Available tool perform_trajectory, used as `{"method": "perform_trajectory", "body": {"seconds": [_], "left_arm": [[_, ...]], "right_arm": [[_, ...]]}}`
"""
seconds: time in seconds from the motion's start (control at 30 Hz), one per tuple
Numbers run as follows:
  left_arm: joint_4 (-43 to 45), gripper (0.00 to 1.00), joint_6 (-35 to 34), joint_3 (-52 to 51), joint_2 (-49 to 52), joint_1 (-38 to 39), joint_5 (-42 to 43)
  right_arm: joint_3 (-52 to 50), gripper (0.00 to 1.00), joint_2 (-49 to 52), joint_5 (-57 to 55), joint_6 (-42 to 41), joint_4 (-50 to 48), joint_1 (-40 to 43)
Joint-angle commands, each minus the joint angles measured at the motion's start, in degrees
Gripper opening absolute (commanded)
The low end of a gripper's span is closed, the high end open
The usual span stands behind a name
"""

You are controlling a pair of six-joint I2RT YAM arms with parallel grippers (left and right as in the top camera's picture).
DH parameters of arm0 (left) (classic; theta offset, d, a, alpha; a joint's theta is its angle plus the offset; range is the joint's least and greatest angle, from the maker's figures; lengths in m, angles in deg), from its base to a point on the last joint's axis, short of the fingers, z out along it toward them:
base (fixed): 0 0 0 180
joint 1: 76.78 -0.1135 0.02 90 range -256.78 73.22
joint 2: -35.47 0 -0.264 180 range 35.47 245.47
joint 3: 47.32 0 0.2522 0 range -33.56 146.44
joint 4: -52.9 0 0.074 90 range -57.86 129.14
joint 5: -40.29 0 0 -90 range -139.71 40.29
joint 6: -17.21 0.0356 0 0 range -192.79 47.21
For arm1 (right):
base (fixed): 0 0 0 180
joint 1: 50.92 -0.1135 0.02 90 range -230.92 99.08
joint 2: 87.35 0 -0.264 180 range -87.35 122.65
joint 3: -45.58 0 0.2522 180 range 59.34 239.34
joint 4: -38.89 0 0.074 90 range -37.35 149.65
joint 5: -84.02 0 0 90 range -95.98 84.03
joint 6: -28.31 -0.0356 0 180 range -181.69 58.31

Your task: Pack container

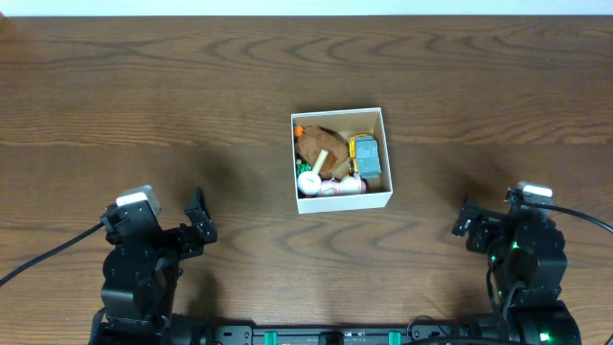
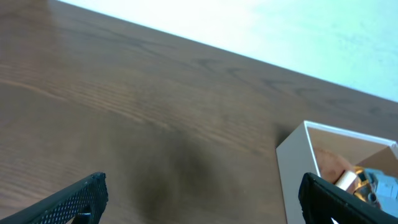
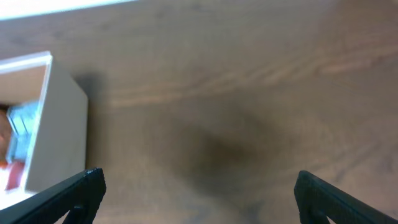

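Note:
The container [image 1: 343, 199] is a square white box at the middle of the wooden table. It holds several small toys: a brown one [image 1: 318, 144], a grey and yellow one [image 1: 365, 155] and a white and pink one [image 1: 335, 185]. My left gripper [image 1: 199, 226] is open and empty, near the front left, well apart from the box. My right gripper [image 1: 466, 225] is open and empty, near the front right. The left wrist view shows the box corner [image 2: 292, 158] at right behind an open finger [image 2: 202, 199]. The right wrist view shows the box wall [image 3: 59, 137] at left, with open fingers [image 3: 199, 196].
The wooden table [image 1: 144, 105] stretches around the box on all sides. A black cable runs from the left arm's wrist, and another cable [image 1: 579, 218] runs from the right arm's wrist.

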Motion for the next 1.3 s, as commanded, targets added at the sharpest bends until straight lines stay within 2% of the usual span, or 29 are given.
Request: {"method": "perform_trajectory", "body": {"seconds": [0.0,0.47,0.73,0.8,1.13,1.27], "left_arm": [[-0.92,0.98,-0.5,-0.15,-0.13,0.0,-0.22],[-13.75,0.98,-0.5,-0.15,-0.13,0.0,-0.22],[-17.75,0.98,-0.5,-0.15,-0.13,0.0,-0.22],[-17.75,0.98,-0.5,-0.15,-0.13,0.0,-0.22],[-17.75,0.98,-0.5,-0.15,-0.13,0.0,-0.22],[-17.75,0.98,-0.5,-0.15,-0.13,0.0,-0.22]], "right_arm": [[-0.44,0.99,-0.24,-0.37,-0.9,2.91,-0.48],[-0.44,0.99,-0.26,-0.37,-0.9,16.65,-0.48],[-0.44,0.99,-4.9,-0.07,-0.92,20.48,-0.48],[-0.46,0.99,-7.69,2.99,-0.87,21.46,-0.48],[-1.75,0.99,-24.74,2.6,-0.59,18.05,-0.48],[-4.22,0.99,-24.7,2.43,2.89,10.03,-0.87]]}}
